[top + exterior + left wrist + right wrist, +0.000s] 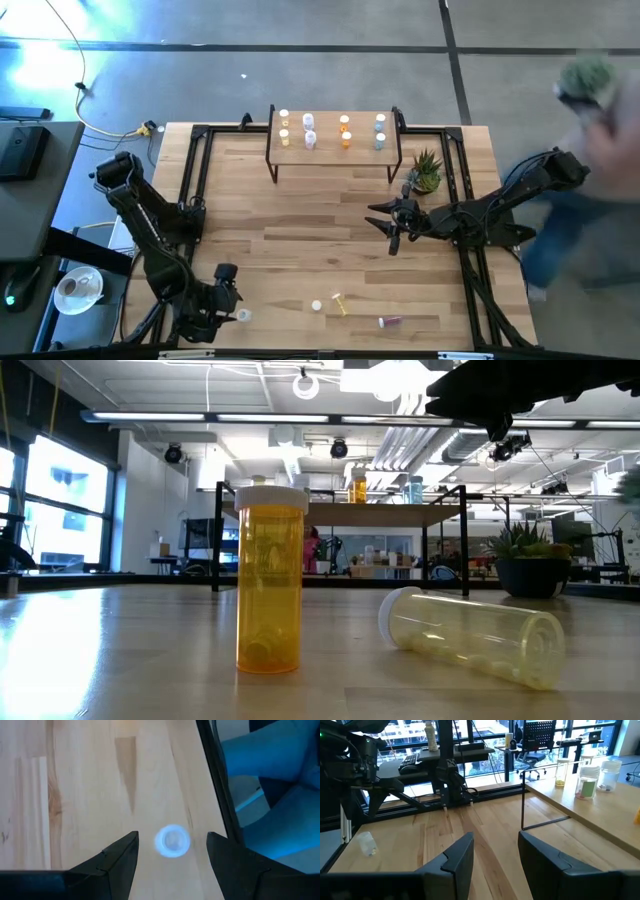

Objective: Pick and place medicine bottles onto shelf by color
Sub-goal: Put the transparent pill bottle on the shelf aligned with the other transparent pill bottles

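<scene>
The shelf (pixel 333 150) stands at the table's far middle and carries several medicine bottles in columns: yellow (pixel 284 127), white (pixel 309 130), orange (pixel 345 131) and blue-grey (pixel 380 131). At the near left, my left gripper (pixel 236 305) points down, open. Its fingers are still above and short of an upright clear white-capped bottle (pixel 172 840) without touching it. A white-capped bottle (pixel 316 305) stands at the near middle; beside it a yellow one (pixel 340 303) and a pinkish-red one (pixel 390 321) lie on their sides. My right gripper (pixel 390 225) hovers open at mid-table, holding nothing.
A potted green plant (pixel 426 172) stands to the right of the shelf, close to my right arm. A black metal frame (pixel 196 170) runs along the table's edges. A person (pixel 590 170) stands blurred beyond the right edge. Bare wood lies in front of the shelf.
</scene>
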`<state>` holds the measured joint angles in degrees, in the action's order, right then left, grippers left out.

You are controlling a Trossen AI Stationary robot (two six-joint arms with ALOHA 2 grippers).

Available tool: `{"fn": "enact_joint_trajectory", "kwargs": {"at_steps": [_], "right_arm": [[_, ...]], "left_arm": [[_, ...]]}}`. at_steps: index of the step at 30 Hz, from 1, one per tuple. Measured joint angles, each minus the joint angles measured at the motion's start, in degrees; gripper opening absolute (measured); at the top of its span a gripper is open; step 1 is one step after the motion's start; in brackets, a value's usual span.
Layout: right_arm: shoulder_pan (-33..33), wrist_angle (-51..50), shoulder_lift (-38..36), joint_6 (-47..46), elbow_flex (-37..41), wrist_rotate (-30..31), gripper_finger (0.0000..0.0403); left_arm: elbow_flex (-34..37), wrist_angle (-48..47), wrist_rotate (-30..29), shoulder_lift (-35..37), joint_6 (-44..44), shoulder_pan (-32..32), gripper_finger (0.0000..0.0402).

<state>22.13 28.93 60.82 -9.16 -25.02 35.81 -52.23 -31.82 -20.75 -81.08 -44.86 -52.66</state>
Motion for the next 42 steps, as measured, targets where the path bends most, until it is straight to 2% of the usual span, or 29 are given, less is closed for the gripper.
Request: {"fn": "enact_joint_trajectory", "kwargs": {"at_steps": [23, 33, 42], "right_arm": [[0.00, -1.11, 0.00, -1.34, 0.00, 0.00, 0.0147], [0.00, -1.31, 0.00, -1.34, 0.00, 0.00, 0.0147], [0.00, -1.40, 0.00, -1.33, 0.00, -0.02, 0.0147]], "left_arm": [[0.00, 2.17, -1.20, -0.13, -1.10, 0.13, 0.0223], [0.00, 6.44, 0.94, -7.07, -1.53, 0.11, 0.0223], [0.02, 6.34, 1.13, -8.44, -3.17, 0.11, 0.0223]]}}
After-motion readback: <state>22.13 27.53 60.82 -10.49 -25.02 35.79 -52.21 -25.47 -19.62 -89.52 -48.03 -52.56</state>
